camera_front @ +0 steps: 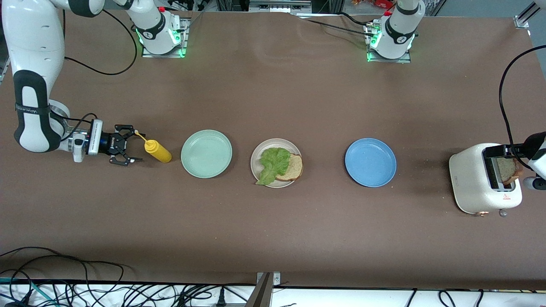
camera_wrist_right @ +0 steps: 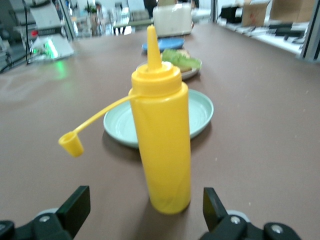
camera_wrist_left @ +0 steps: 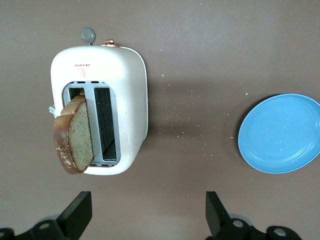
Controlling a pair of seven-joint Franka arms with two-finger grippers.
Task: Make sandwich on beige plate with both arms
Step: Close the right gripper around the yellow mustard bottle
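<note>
We see the right gripper low over the table at the right arm's end, its fingers spread wide and holding nothing. Just beside its fingertips stands the yellow squeeze bottle, upright, its cap off and dangling on a strap. Next to the bottle toward the middle lies the mint-green plate, then the beige plate at the table's centre. On that plate rests one bread slice with a lettuce leaf laid over it, the leaf's tip hanging over the rim.

We find the left gripper above the toaster at the left arm's end of the table, fingers fully apart and empty. A second bread slice leans out of one toaster slot, tilted. The blue plate lies between the toaster and the beige plate.
</note>
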